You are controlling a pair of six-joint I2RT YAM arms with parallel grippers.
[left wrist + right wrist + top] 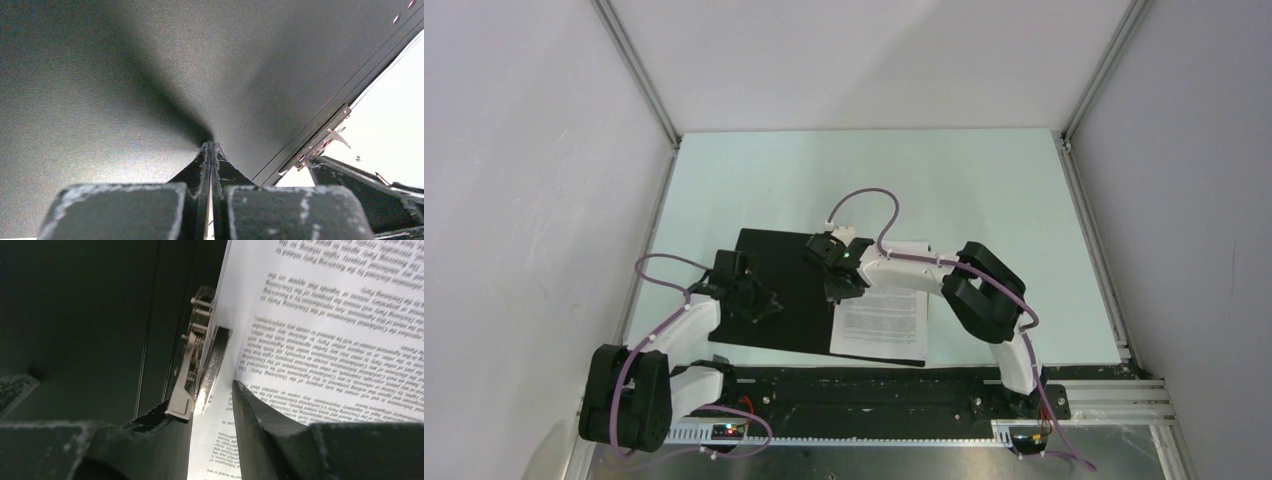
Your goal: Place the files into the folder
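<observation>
The folder [784,290] lies open on the table, black inside up; its black surface fills the left wrist view [150,75]. The files [884,320], white sheets with dense text, lie on its right half and show in the right wrist view [325,330]. My left gripper [764,305] is shut and empty, its tips [211,147] down on the folder's left flap. My right gripper [836,292] is open at the spine, jaws apart [207,405] either side of the metal clip [197,355]. The clip's lever end rests against the left finger [160,422]; the right finger lies on the paper.
The pale green table [984,190] is walled by white panels at the left, back and right. A black rail [874,385] runs along the near edge by the arm bases. The folder's metal clip also shows in the left wrist view [320,140].
</observation>
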